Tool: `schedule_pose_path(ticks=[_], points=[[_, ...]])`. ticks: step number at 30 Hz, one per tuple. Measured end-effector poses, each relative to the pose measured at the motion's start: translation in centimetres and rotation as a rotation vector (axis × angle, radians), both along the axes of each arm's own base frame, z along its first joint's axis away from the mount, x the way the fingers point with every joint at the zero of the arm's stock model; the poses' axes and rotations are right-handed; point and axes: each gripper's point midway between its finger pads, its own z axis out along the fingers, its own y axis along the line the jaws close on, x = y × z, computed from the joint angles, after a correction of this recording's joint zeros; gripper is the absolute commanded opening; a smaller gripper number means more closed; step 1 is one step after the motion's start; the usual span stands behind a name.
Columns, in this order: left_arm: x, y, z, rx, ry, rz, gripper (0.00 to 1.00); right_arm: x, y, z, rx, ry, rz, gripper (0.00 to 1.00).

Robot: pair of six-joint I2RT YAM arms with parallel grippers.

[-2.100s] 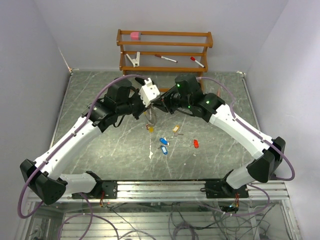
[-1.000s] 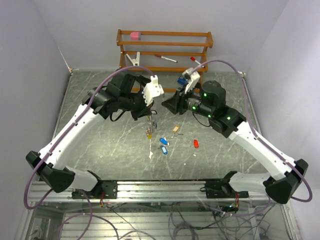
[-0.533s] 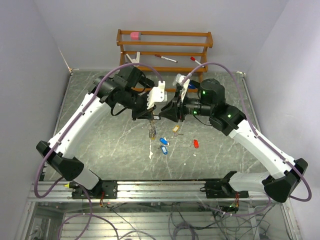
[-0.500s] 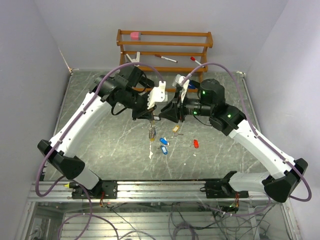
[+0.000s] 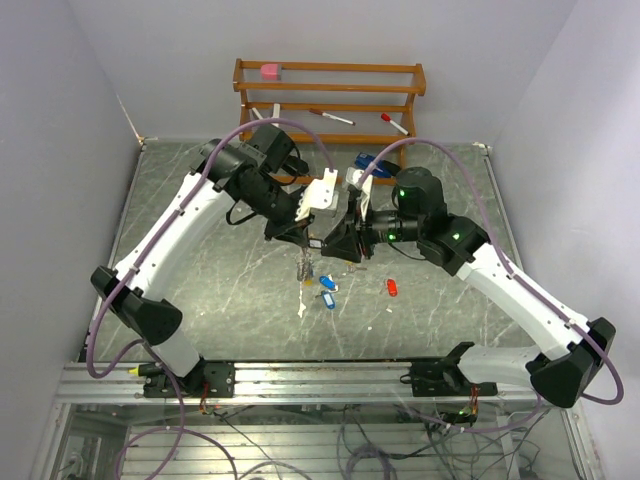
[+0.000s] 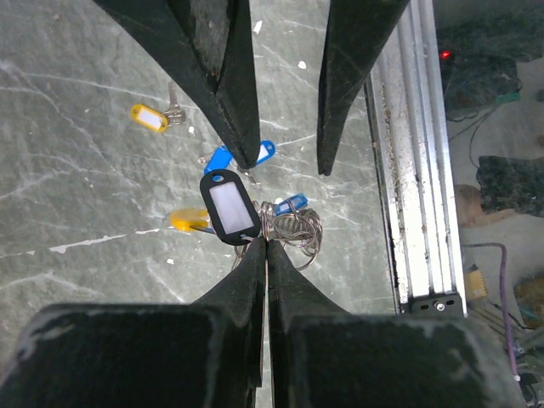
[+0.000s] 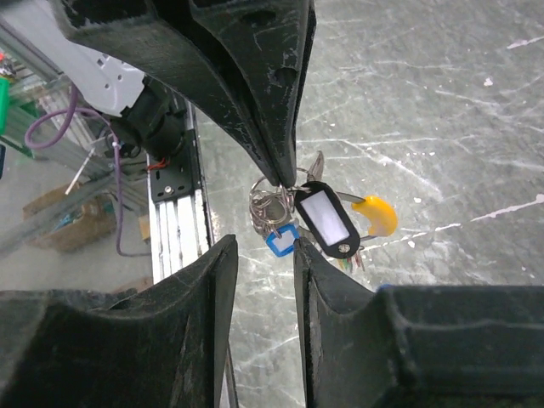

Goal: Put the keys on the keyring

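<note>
Thin silver wire keyring (image 6: 295,230), white-windowed black key tag (image 6: 229,206)

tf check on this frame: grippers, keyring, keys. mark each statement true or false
1. The left gripper is shut on the keyring. True.
2. A black-tagged key hangs from the keyring. True.
3. The right gripper is clamped on the black tag. False: its jaws stand apart just short of the bunch, gripping nothing.
4. The red-tagged key is on the keyring. False: it lies loose on the table, off to the right arm's side of the bunch.
</note>
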Motion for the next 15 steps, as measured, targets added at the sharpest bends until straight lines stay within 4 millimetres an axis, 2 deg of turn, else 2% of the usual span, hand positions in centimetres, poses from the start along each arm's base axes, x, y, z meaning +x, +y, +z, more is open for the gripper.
schedule_pose_path(ticks=[15], points=[[-1.2, -1.1, 0.5, -0.068, 0.068, -0.039, 0.07, -0.3, 0.0, -1.1, 0.027, -0.011, 0.006, 0.31]])
